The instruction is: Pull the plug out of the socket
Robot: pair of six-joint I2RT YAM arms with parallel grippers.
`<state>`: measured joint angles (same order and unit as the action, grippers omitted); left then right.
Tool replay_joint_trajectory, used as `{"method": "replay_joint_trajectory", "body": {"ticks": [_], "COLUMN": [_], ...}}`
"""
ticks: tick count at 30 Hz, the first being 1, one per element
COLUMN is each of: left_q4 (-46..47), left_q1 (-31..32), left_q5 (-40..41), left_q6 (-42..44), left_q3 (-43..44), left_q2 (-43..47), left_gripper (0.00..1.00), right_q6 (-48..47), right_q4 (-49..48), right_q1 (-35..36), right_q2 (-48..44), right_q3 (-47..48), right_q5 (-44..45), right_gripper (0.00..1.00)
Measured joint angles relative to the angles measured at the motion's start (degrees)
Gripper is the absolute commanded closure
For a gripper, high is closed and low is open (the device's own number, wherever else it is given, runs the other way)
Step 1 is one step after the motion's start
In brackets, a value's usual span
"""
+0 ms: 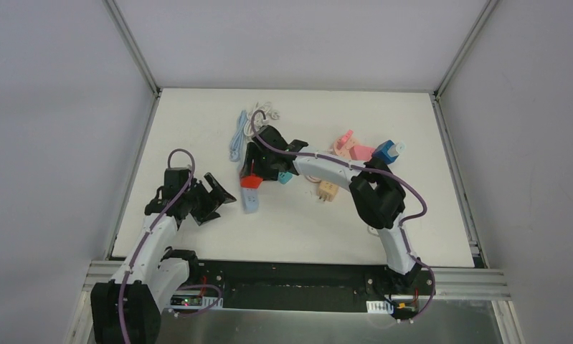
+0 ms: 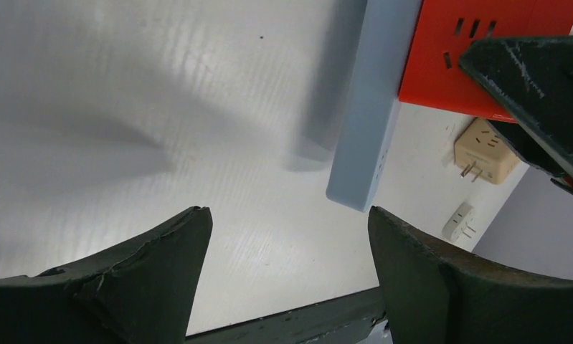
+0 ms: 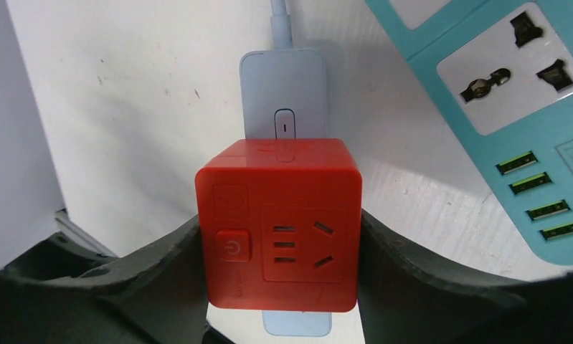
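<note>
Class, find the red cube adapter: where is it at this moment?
The red cube adapter sits on the pale blue power strip, left of centre in the top view, gripped on both sides by the right gripper.

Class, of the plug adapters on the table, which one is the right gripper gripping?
The red cube adapter on the pale blue strip: the right gripper clamps its sides; the beige adapter and pink adapter lie free.
</note>
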<state>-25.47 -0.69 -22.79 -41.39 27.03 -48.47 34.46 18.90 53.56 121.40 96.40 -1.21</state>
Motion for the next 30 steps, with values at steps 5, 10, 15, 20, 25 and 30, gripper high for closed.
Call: {"method": "replay_joint_trajectory", "body": {"ticks": [5,10,15,20,25,30], "left_q4": [6.51,9.49,10.58,10.71,10.45,9.57], "left_q1": [5.97,9.33,9.40,9.79,10.10,10.49], "left_q5": [-0.81,-0.76,0.96,2.34,2.58,3.69], "left_q6": [-0.98,-1.51,-1.99,-2.14,-1.95,-1.66], "left_q3": [-0.13,0.07,1.38,2.75,3.54,3.93], "left_q2": [-7.32,-13.38,-15.58,-17.81,-20.26,-21.09], "left_gripper": [0.27,0.34,0.48,0.60,0.66,0.73], "right_q6": [3.17,4.42,4.61,4.24,3.96,2.19], "right_q4": [-2.51,-3.30,-3.28,-2.82,-1.49,3.32], "right_q1": [-1.33,-1.14,-1.18,-1.03,-0.81,-0.24], "right_q2": [-0.09,-0.09,-0.07,-0.07,-0.07,0.44], "right_q3": [-1.77,-2.56,-2.56,-2.56,-2.43,1.18], "right_q5": [-4.50,-5.62,-5.90,-5.51,-5.01,-1.86], "right_gripper": [0.61,0.61,0.52,0.27,0.25,0.51]}}
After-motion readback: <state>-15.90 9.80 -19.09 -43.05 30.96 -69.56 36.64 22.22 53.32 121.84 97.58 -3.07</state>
